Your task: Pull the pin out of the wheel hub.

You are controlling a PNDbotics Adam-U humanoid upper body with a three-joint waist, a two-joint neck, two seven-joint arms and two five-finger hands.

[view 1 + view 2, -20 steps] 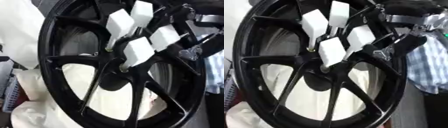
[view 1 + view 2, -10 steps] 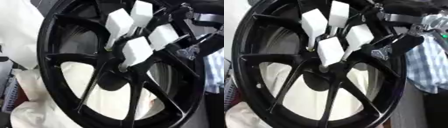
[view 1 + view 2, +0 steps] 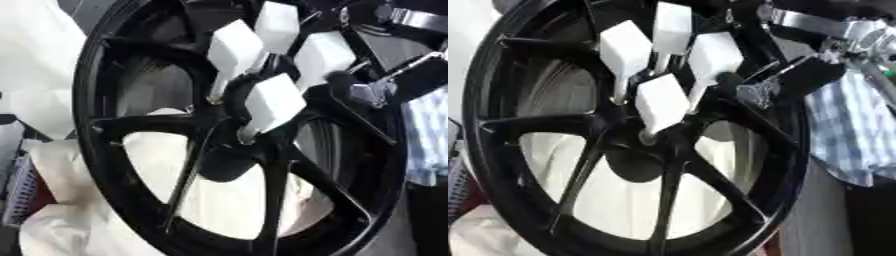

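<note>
A black spoked wheel [image 3: 131, 125] lies flat and fills both views. Several pins with white block heads stick out of its hub [image 3: 249, 132]: one at the upper left [image 3: 234, 50], one on top [image 3: 277, 25], one at the right [image 3: 324, 52] and one in front [image 3: 274, 100]. My right hand [image 3: 785, 82], black with silver parts, reaches in from the upper right. It sits close beside the right pin [image 3: 715, 52]. Whether it touches that pin is hidden by dark parts against the dark rim. No left hand shows.
White cloth [image 3: 219, 200] shows through the spokes and bunches at the lower left [image 3: 52, 230]. A blue checked cloth [image 3: 850, 130] hangs just right of the rim. A silver arm joint [image 3: 824, 25] crosses the top right corner.
The whole picture has drifted slightly. My right hand stays beside the right pin, and all pins still sit in the hub.
</note>
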